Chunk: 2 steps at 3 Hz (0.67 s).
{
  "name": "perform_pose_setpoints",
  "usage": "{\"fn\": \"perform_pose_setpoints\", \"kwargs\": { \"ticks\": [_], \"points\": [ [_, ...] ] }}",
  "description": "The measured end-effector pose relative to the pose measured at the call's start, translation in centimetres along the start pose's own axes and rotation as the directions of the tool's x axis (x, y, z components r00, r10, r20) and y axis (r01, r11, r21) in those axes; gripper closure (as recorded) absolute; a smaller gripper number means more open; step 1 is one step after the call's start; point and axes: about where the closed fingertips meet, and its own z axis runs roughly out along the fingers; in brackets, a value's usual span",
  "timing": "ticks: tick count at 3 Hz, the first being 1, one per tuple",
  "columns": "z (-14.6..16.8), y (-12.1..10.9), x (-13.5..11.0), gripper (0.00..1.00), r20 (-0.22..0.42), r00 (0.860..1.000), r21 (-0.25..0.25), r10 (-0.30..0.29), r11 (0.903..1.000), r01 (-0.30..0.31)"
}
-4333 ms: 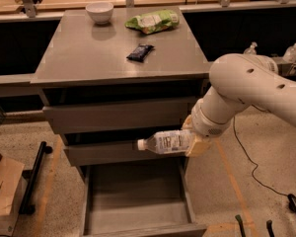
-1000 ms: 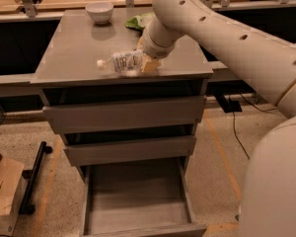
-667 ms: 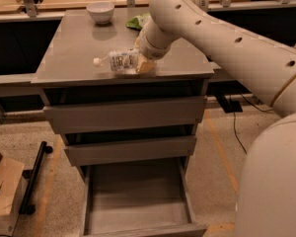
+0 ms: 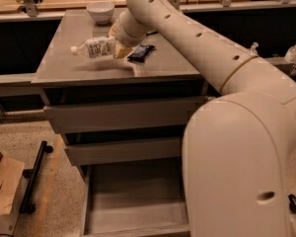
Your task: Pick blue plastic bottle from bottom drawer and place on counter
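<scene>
The blue plastic bottle (image 4: 95, 47) is a small clear bottle with a white cap and pale label, held sideways just above the grey counter (image 4: 69, 65), cap pointing left. My gripper (image 4: 117, 48) is shut on the bottle's base end, over the counter's left-middle part. My arm reaches in from the right across the counter. The bottom drawer (image 4: 133, 201) stands pulled open below and looks empty inside.
A white bowl (image 4: 100, 11) stands at the counter's back. A dark packet (image 4: 141, 53) lies just right of my gripper. Two upper drawers (image 4: 118, 117) are closed. My robot body fills the right foreground. A cardboard box (image 4: 2, 186) sits on the floor at left.
My gripper has carried the bottle from in front of the drawers up over the counter, then further left and back. The bottle has stayed in my grip.
</scene>
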Motion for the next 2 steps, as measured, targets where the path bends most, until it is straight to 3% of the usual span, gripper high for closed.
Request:
{"fn": "perform_pose_setpoints", "kwargs": {
  "ticks": [1,2],
  "points": [
    [3.2,-2.6,-1.9,0.84,0.05,0.997,0.004,-0.06,0.9982,0.059],
    [5.3,-4.8,-3.2,0.6,0.083,0.993,0.018,-0.085,0.9963,0.084]
  ]
}}
